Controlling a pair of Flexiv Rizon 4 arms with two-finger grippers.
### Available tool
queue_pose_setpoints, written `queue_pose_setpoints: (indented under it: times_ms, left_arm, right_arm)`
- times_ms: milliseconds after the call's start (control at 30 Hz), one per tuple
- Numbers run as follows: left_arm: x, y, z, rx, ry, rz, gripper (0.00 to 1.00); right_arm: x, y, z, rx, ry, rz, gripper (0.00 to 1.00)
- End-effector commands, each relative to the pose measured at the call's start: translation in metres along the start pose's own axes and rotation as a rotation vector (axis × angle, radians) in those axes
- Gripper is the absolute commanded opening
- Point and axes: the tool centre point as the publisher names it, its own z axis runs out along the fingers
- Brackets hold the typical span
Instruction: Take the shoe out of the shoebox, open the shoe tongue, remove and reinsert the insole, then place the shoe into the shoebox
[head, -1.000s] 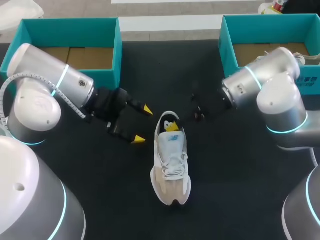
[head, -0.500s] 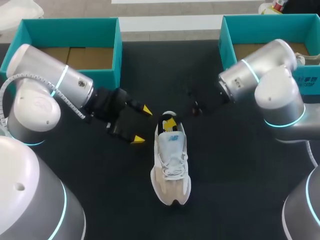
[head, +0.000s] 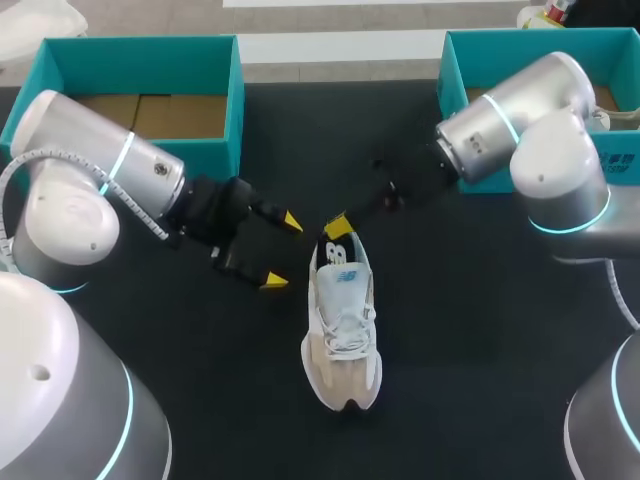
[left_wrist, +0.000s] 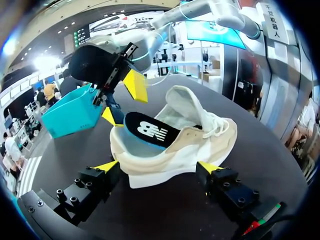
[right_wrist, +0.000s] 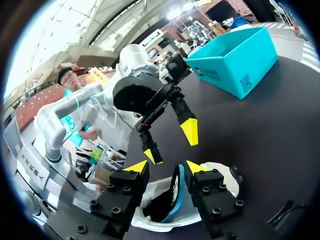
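Right gripper (right_wrist: 167, 167) hangs over the heel of the shoe (head: 343, 330) with its fingers parted a little. The raised heel end of the insole (right_wrist: 175, 192) stands between them, close against one finger with a gap showing at the other, so this reads as a hook or a loose bracket, not a firm pinch. That position suits drawing the insole out backward, along the line of the shoe. The tongue (left_wrist: 182, 102) stands up clear of the laces, which leaves the mouth wide enough for the insole to slide free. Left gripper (head: 282, 250) waits spread wide just beside the shoe's heel on its left side, touching nothing. It is probably kept there to steady the shoe if it drags. The shoe lies about mid-tabletop (head: 480, 380), on its sole, with the toe toward the near edge and the heel toward the far edge. Left shoebox (head: 140, 45) and right shoebox (head: 540, 40) sit at the far corners, well apart from the shoe, so the work has room.
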Motion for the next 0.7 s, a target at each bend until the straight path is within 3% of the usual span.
queue_pose_setpoints:
  times_ms: [33, 233, 433, 533, 600, 700]
  left_arm:
    - [0.002, -0.008, -0.011, 0.003, 0.0, 0.012, 1.0]
    - [0.0, -0.018, -0.028, 0.005, 0.003, 0.03, 1.0]
    - [0.002, -0.023, -0.049, -0.027, 0.033, 0.052, 1.0]
    - [0.0, -0.025, -0.063, -0.032, 0.027, 0.073, 1.0]
    - [-0.004, -0.026, -0.074, -0.039, 0.015, 0.078, 1.0]
    - [-0.01, -0.028, -0.091, -0.057, 0.005, 0.088, 1.0]
  right_arm:
    - [-0.005, 0.016, -0.009, 0.032, -0.018, -0.014, 0.47]
    - [0.01, 0.015, -0.034, 0.02, -0.102, -0.005, 0.46]
    - [0.024, 0.005, -0.039, -0.014, -0.157, 0.041, 0.44]
    - [0.025, 0.001, -0.036, -0.058, -0.22, 0.074, 0.31]
    - [0.026, 0.0, -0.034, -0.086, -0.286, 0.082, 0.0]
    - [0.027, 0.002, -0.032, -0.109, -0.378, 0.115, 0.0]
